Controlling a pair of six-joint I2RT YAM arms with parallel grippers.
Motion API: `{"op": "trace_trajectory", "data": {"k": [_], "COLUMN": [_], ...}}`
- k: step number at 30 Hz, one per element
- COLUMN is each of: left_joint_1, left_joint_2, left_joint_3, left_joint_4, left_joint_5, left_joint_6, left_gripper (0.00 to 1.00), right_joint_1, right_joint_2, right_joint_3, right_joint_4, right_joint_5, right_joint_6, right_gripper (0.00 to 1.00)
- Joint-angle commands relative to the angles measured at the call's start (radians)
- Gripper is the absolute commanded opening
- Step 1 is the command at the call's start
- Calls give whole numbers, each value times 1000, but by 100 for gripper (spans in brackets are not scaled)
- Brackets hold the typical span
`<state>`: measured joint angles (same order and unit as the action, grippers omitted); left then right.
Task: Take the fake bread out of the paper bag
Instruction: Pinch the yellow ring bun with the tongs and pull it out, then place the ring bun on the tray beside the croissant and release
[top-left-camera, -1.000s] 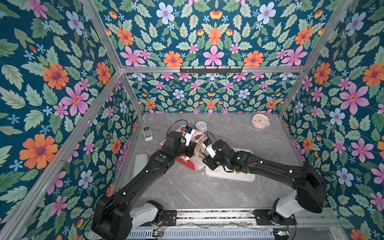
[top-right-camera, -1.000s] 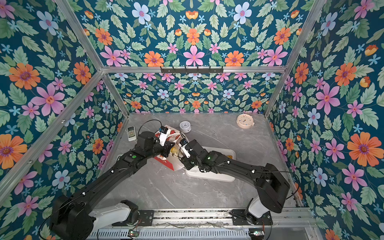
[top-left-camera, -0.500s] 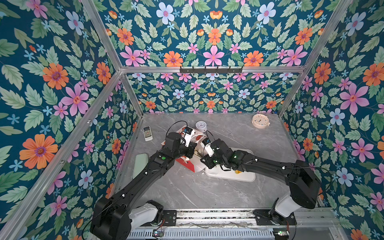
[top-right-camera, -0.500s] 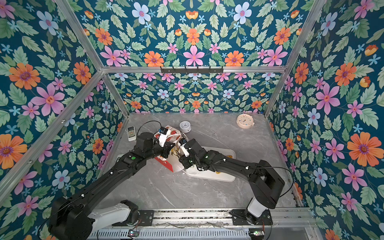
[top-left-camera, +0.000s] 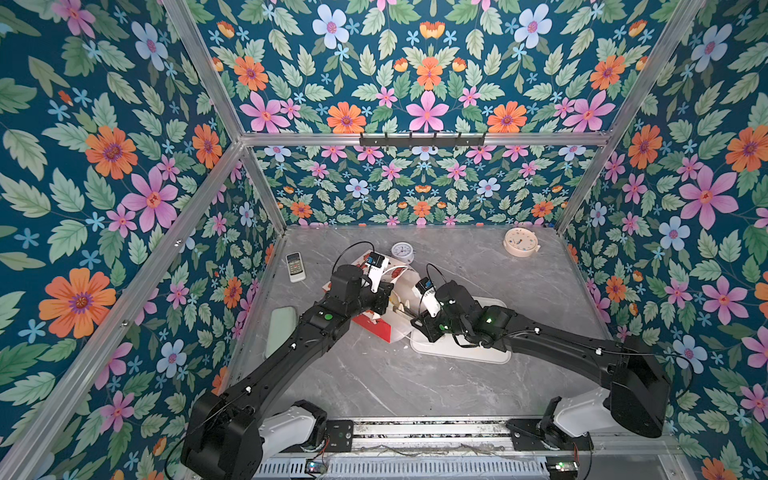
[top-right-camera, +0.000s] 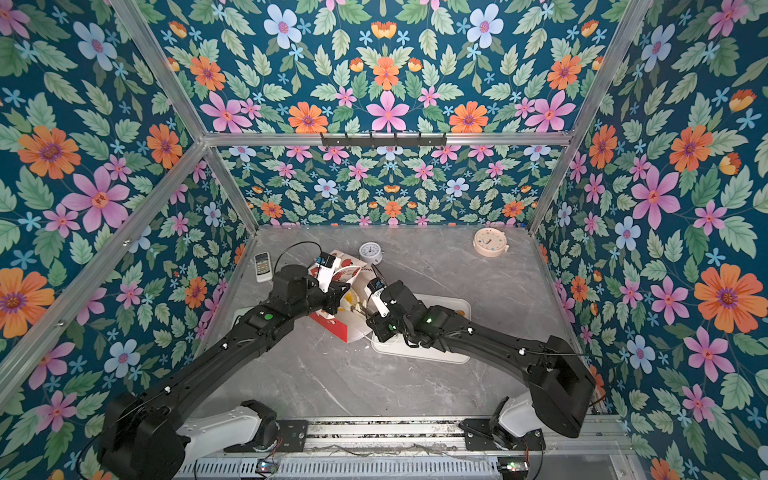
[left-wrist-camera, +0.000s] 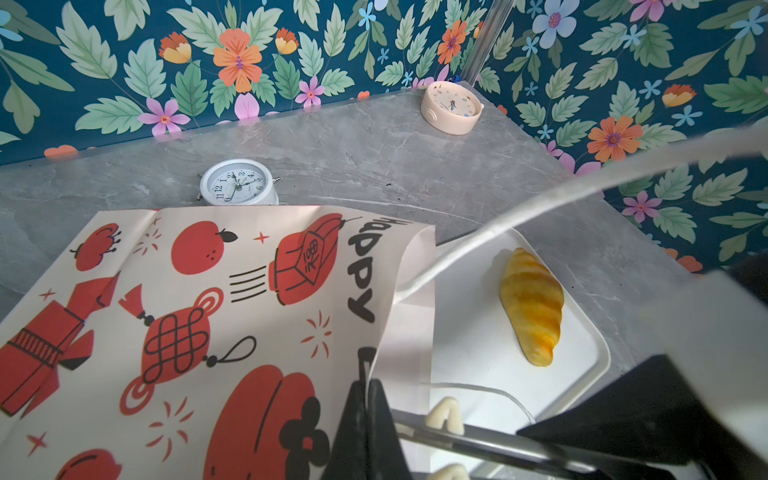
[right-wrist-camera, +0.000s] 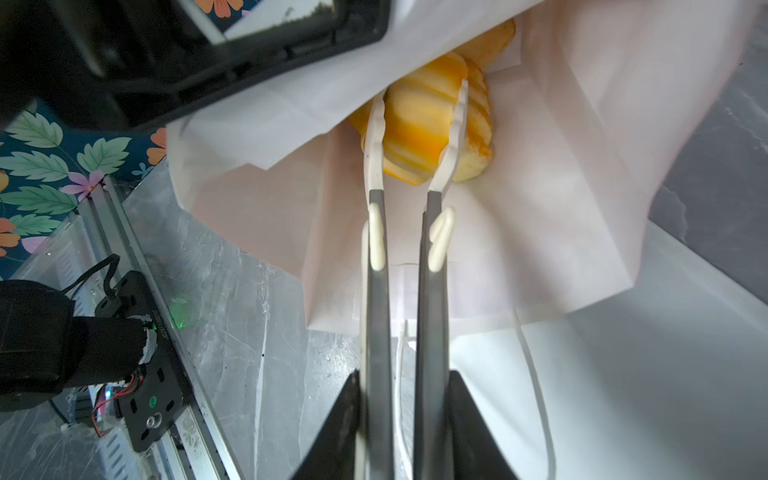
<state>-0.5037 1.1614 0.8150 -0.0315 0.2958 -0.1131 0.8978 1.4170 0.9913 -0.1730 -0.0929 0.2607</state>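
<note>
While floral walls (top-left-camera: 124, 166) enclose marble tabletop (top-left-camera: 395, 386), left end effector (left-wrist-camera: 365, 388) pinches bag (left-wrist-camera: 208, 311), right end effector (right-wrist-camera: 419, 95) clamps bread (right-wrist-camera: 411, 145).

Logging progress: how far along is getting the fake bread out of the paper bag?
Done: one croissant lies on the white tray. In hand: the left gripper pinches the paper bag by its edge, and the right gripper clasps a ridged yellow loaf inside it. Left: that loaf and at least one browner piece behind it.
</note>
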Motion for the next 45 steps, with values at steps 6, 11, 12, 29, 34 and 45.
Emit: {"op": "trace_trajectory", "data": {"k": [6,11,12,29,34,45], "left_joint_1": [1,1,1,2,2,2], "left_joint_2": [6,5,5,-16,-49,-73], "left_joint_3": [3,3,0,-13,-17,-25], "left_joint_4": [59,62,64,93,76,80], "left_joint_5": [-37,-62,-71,-178,-221,-206], "left_joint_6": [-23,-29,-32,-59,-44,-50], "left_gripper": [0,0,0,0,0,0], "right_joint_1": [1,1,0,0,1,-21], "right_joint_2": [-121,-242,-273,-797,-829,-710], "right_joint_3": [-53,-127,-139,-233,-263,-385], "right_joint_4": [-46,-103,-116,-505,-531,-401], "right_joint_5": [52,83,84,193,237,215], "right_joint_6": [20,40,41,184,224,320], "right_gripper": [21,21,21,21,21,22]}}
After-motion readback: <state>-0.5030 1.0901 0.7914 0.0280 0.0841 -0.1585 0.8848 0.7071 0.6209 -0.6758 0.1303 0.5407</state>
